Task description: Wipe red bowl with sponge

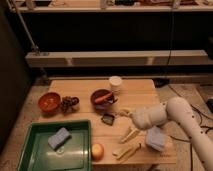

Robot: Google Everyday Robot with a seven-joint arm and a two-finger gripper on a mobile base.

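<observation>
1. Camera view, and the claw [128,123] hangs over the middle of the worktop [140,95] at the end of the white arm, its two pale fingers spread wide apart with nothing between them.
2. The sponge [60,137] is nowhere near a grip: it lies in the green tray [34,150], well apart from the claw, off toward the view's left and a little nearer the camera.
3. The red bowl [49,101] sits farther off the same way, beyond the tray's far edge, with a dark clump [69,103] just beside it. Nothing touches it.
4. Close by the claw are the distractors. A small dark object [107,119] lies just beside the upper finger, and the darker bowl [102,97] stands a bit beyond that with something orange-red in it. The white cup [115,82] stands behind it.
5. On the claw's other side the pale blue cloth [156,139] lies under the arm. Pale yellowish pieces [127,150] lie just nearer the camera than the lower finger, and a round orange fruit [97,151] sits near them by the tray.
6. Verdict on progress: nothing is done yet, as far as can be judged. Sponge not picked up, bowl not wiped.
7. Left to do: cross to the tray, take the sponge, carry it to the red bowl and rub it round inside.
</observation>
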